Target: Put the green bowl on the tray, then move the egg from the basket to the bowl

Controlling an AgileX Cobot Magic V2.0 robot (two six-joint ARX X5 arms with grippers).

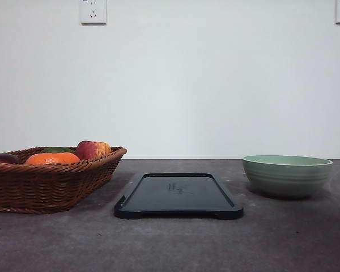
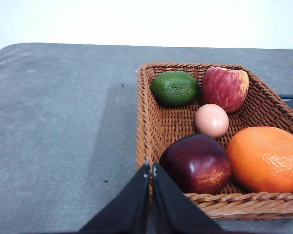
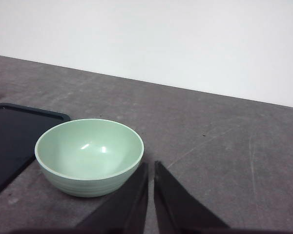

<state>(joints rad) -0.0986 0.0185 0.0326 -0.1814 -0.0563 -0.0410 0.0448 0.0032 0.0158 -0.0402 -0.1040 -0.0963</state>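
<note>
Sitting leftmost on the desk, the basket holds the egg among fruit; left tool — tips together, empty — hangs at its rim. Tray lies bare mid-desk. Bowl stands right of it — right tool, nearly closed, empty, just beside.

Black tray is lying flat at the centre of the grey tabletop. Green bowl is sitting upright to its right, apart from it. Wicker basket is standing to its left, carrying an orange, a red apple and a dark fruit. Two wall sockets are showing on the white wall behind.
</note>
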